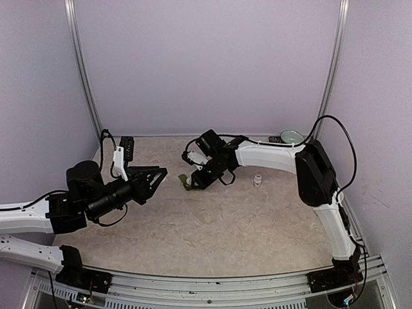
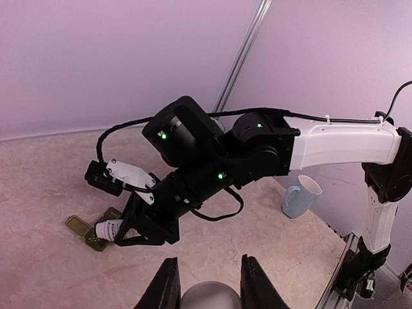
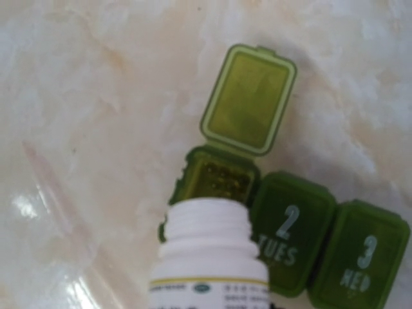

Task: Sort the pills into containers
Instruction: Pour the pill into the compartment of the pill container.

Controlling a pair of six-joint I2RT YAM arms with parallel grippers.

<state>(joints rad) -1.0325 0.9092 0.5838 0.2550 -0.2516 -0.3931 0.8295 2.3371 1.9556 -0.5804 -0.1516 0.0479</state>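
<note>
Left hand (image 1: 159,174) hangs above the mottled beige counter (image 1: 225,232), well apart from the work. Its fingers (image 2: 166,286) are set narrow about a pale grey rounded object (image 2: 206,297); what that object is cannot be told.

Next to the right, the dark green plastic strip of three joined square compartments (image 3: 293,225) lies flat on the counter. Its first compartment (image 3: 222,175) stands open with the lid (image 3: 248,100) folded back. The two marked 2 TUES and 3 WED are closed. Whether pills lie in the open one cannot be told.

Right hand (image 2: 122,233) grips a white plastic pill bottle (image 3: 209,257), uncapped and tipped, with its mouth just over the near rim of the open compartment.

Risks noted:
- Nothing steadies the strip, so the bottle neck could nudge it aside or knock the lid down.
- A steeper tilt could release many pills at once, and some may bounce off the rim onto the counter.
- The two closed lids bar further sorting until they are opened.
</note>
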